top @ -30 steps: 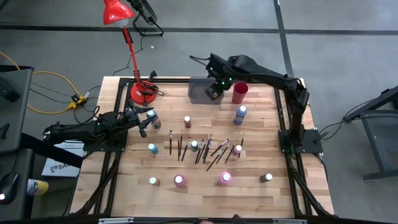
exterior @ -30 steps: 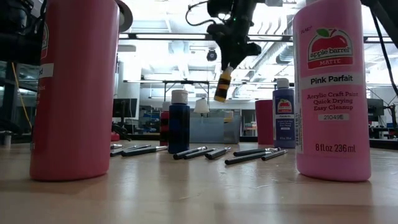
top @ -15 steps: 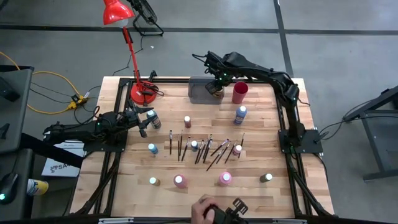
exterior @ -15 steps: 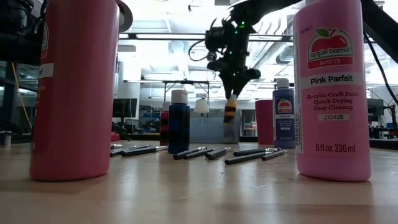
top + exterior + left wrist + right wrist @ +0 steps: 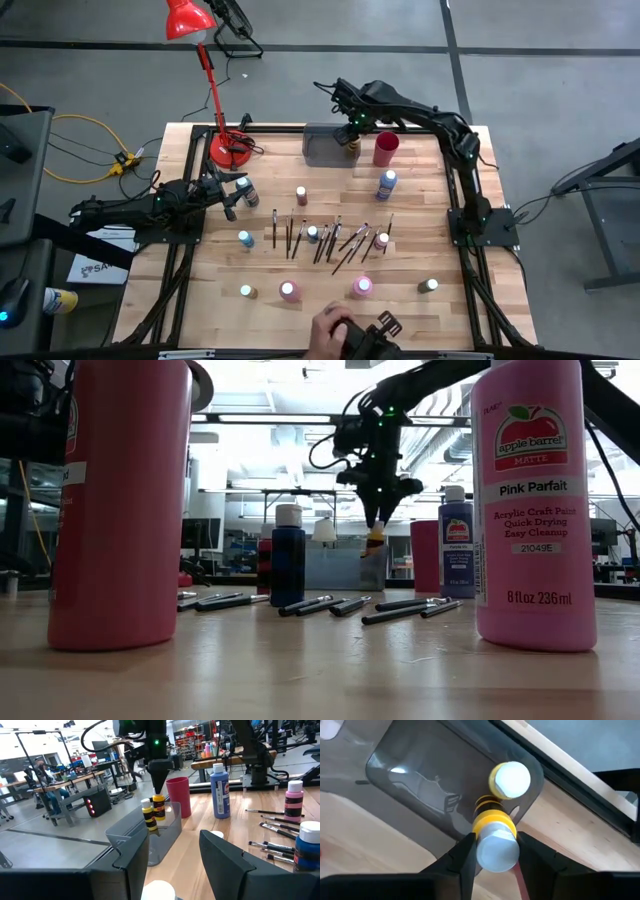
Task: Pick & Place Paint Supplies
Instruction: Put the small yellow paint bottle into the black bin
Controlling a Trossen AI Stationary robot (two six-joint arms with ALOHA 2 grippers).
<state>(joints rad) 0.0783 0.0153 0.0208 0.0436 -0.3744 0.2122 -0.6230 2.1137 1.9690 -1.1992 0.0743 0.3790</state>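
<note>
The right pincer (image 5: 349, 137) is positioned above the right end of the grey bin (image 5: 322, 146), which stands at the far edge of the table (image 5: 330, 200) just beside the red cup (image 5: 386, 148). The right pincer is closed partway on a yellow bottle (image 5: 493, 834), gripped near its cap, with one finger (image 5: 464, 851) on each side. The held bottle is suspended upright over the bin interior, where a second yellow bottle (image 5: 509, 780) with a pale cap is already standing. In the left wrist view, both yellow bottles (image 5: 154, 812) are seen side by side at the bin wall.

The left pincer (image 5: 232, 196) is located at the left edge of the table, near the base of the red lamp (image 5: 228, 148). Its fingers (image 5: 227, 862) are held apart and nothing is held between them; a dark bottle (image 5: 245, 190) stands just beside them.

The remaining supplies are distributed on the table: a blue bottle (image 5: 386, 184) near the cup, a row of paintbrushes (image 5: 330, 238) across the middle, and pink bottles (image 5: 361, 287) near the front edge. A person's hand (image 5: 330, 335) is visible at the front edge of the table.
</note>
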